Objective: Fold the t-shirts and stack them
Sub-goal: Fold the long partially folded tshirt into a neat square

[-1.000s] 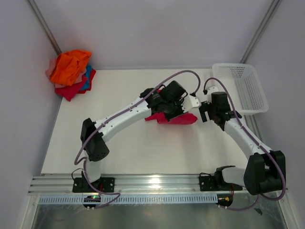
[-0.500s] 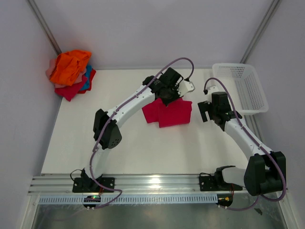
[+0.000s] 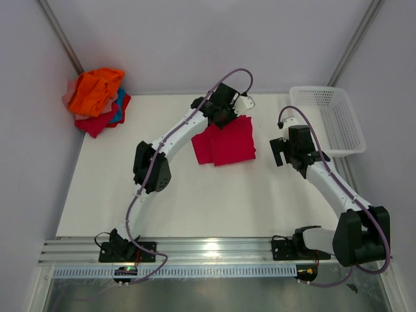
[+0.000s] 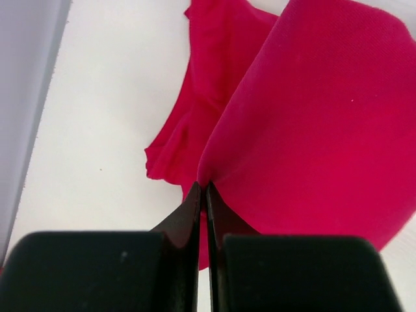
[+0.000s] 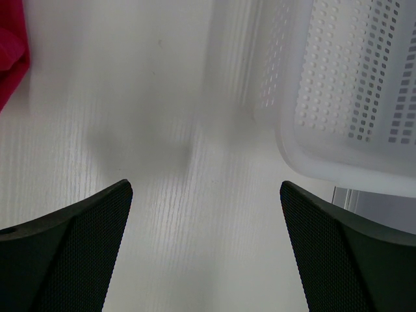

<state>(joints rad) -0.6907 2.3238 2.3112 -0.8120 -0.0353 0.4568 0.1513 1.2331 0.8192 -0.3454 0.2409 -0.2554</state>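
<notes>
From above, the left hand [image 3: 229, 117] grips the far hem of the crimson t-shirt [image 3: 229, 144], near the far edge of the surface [image 3: 195, 201], probably to pull its fold flat. Its wrist view shows it clamped shut on a ridge of cloth. The right wrist view shows the right hand [image 5: 205, 188] spread wide and empty beside the basket [image 5: 351, 97], clear of the work.

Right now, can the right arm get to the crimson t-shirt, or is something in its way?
Probably yes. The right gripper stands open just beside the crimson t-shirt, with only bare table between them. The left gripper pinches its far edge.

Overhead, wrist close-ups; shared crimson t-shirt [image 3: 229, 142]
</notes>
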